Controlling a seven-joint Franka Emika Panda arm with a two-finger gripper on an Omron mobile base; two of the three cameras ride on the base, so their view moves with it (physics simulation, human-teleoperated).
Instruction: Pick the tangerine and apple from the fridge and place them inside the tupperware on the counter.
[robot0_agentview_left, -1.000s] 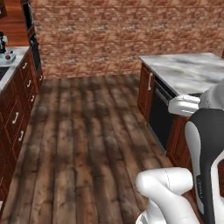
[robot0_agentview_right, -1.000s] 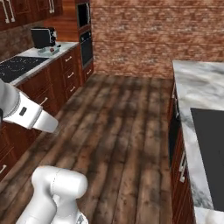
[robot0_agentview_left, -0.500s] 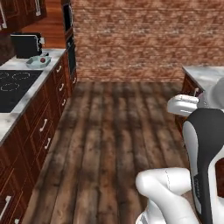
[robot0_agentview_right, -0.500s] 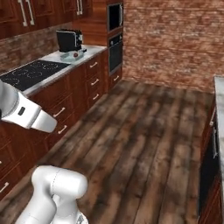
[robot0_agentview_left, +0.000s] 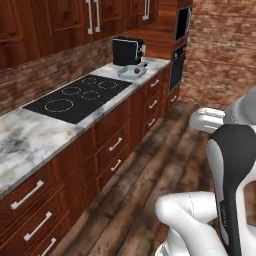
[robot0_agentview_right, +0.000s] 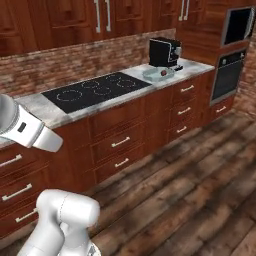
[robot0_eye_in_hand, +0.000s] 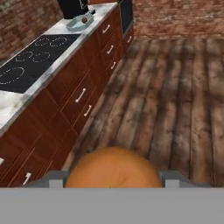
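The tangerine (robot0_eye_in_hand: 113, 168), a bright orange ball, sits low in the hand view between the two finger tips, and my gripper (robot0_eye_in_hand: 113, 181) is shut on it above the wooden floor. The tupperware (robot0_agentview_left: 131, 73) (robot0_agentview_right: 156, 76) (robot0_eye_in_hand: 80, 24) stands on the counter (robot0_agentview_left: 30, 135) (robot0_agentview_right: 47, 102) (robot0_eye_in_hand: 11, 107) beyond the cooktop, in front of a black machine. The dark red apple (robot0_agentview_left: 136, 71) (robot0_agentview_right: 162, 73) (robot0_eye_in_hand: 84, 19) lies inside it. The fridge is out of view.
A black cooktop (robot0_agentview_left: 80, 97) (robot0_agentview_right: 97, 89) (robot0_eye_in_hand: 30, 61) is set into the counter. A black coffee machine (robot0_agentview_left: 125, 51) (robot0_agentview_right: 164, 51) stands behind the tray. A built-in oven (robot0_agentview_left: 181, 47) (robot0_agentview_right: 231, 55) ends the cabinet run. Wooden floor (robot0_eye_in_hand: 166, 100) stretches toward a brick wall.
Both base views have swung as the base moved: the counter with the cooktop, first far off at the left, now lies close alongside, and the island counter has left the picture.
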